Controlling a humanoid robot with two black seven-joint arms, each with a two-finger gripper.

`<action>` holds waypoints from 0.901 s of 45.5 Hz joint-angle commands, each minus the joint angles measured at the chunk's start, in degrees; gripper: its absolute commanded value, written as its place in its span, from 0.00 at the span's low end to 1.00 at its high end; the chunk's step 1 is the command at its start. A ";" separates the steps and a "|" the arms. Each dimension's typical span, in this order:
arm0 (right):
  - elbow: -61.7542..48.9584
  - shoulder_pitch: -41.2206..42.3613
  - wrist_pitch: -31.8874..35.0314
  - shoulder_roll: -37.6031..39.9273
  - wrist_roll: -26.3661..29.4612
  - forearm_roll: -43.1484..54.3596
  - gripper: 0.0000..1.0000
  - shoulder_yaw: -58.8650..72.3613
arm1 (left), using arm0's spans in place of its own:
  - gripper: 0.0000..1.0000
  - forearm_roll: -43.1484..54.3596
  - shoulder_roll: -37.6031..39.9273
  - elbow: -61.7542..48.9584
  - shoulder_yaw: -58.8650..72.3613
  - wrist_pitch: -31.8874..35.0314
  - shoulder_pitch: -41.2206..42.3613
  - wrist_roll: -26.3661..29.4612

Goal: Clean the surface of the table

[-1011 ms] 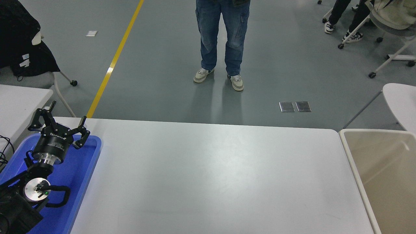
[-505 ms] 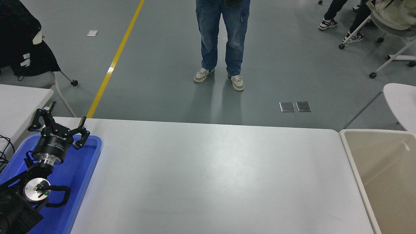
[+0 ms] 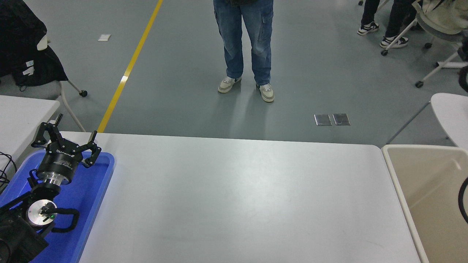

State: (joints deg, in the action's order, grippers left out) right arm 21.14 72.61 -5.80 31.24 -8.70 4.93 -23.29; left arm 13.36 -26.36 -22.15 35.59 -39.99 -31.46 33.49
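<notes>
Left arm sits at the lower left of the frame, its gripper [image 3: 65, 140] pointing up-frame over a blue tray [image 3: 95, 190] with the jaws spread apart. The right gripper isn't showing, just a bit of black cable at the right edge. The table surface [image 3: 241, 197] fills the middle and bottom, long axis running left to right, plain matte white, rounded far corners. A beige bin [image 3: 398, 190] sits just beside its right end.

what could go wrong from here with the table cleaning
1. The left tool hangs open above the blue tray at the table surface edge; a sweep toward it might knock the tray.
2. A beige bin sits tight against the table's right end, and a black cable loops in over it, so it might snag.
3. A person stands beyond the far edge, within possible reach.
</notes>
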 commanded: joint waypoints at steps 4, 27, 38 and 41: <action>8.21 -6.24 -0.18 -0.21 -4.56 -0.10 0.98 -9.04 | 1.00 0.00 -0.01 0.00 0.00 0.00 0.00 0.00; 15.60 -22.33 2.72 -6.28 -11.43 0.69 0.99 -19.95 | 1.00 0.00 -0.01 0.00 0.00 0.00 0.00 0.00; 15.77 -28.31 2.90 -8.74 -17.58 0.78 0.99 -20.12 | 1.00 0.00 -0.01 0.00 0.00 0.00 0.00 0.00; 15.77 -29.71 3.33 -9.70 -18.81 0.78 0.99 -20.65 | 1.00 0.00 -0.01 0.00 0.00 0.00 0.00 0.00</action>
State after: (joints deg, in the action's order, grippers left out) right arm 36.41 48.57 -3.35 24.24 -22.81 5.56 -42.47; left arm 13.36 -26.36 -22.15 35.60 -39.99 -31.46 33.49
